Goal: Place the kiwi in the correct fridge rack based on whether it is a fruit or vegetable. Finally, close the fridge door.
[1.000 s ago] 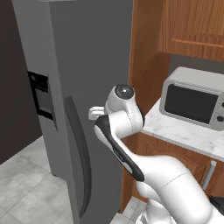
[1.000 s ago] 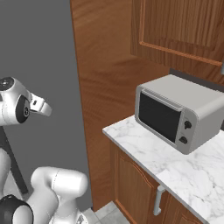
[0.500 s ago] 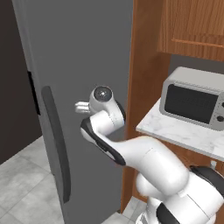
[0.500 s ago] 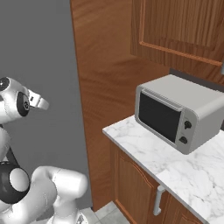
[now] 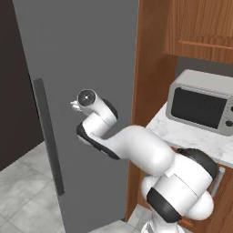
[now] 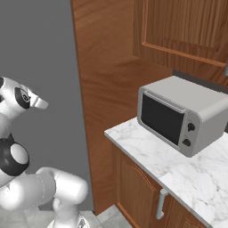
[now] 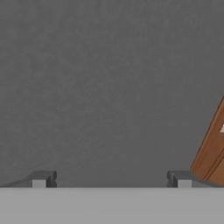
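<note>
The gripper (image 7: pixel 111 180) is facing the door (image 5: pixel 86 59) with jaws spread wide and holding nothing, seemingly pushing the door panel shut with the hand. The kiwi is lying somewhere I cannot tell, presumably behind the door. Compared with a second ago, the door is standing nearer closed, its handle (image 5: pixel 48 141) sitting further left.

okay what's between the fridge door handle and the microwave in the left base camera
In the left base view, between the fridge door handle and the microwave come bare grey door, the arm's wrist with the gripper, then the brown wooden side panel.
</note>
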Motion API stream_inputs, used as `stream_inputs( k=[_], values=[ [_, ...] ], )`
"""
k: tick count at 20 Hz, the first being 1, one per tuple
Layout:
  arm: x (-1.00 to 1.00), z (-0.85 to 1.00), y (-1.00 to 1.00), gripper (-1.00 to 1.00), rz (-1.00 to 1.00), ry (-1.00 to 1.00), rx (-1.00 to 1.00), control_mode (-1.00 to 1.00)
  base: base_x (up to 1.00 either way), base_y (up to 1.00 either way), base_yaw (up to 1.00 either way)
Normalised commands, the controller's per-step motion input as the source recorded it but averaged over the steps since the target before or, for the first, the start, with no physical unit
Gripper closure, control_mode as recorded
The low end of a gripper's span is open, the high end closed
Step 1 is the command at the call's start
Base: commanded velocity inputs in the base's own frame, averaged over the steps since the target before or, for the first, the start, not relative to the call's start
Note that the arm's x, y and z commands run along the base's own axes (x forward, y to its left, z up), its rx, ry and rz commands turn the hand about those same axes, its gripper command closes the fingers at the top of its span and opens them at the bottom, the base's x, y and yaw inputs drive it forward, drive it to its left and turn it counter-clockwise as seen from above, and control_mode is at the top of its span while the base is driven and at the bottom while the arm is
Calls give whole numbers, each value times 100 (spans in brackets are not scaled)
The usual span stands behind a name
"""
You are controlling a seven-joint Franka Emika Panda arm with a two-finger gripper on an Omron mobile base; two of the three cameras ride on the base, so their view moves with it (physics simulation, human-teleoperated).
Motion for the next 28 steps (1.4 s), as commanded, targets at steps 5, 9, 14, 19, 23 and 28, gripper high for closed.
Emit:
stream_inputs(
  k=[5,9,14,19,23,28],
  values=[
    [49,-4,3,-100,-27,0,0,-100,0,0,0],
    [41,-12,0,-100,-24,0,0,-100,0,0,0],
    [25,-14,-18,-100,-21,0,0,-100,0,0,0],
    [29,-14,-29,-100,-22,-1,0,-100,0,0,0],
    [27,-18,-36,-100,-22,0,0,-100,0,0,0],
    [31,-21,-40,-100,-24,0,0,-100,0,0,0]
  ],
)
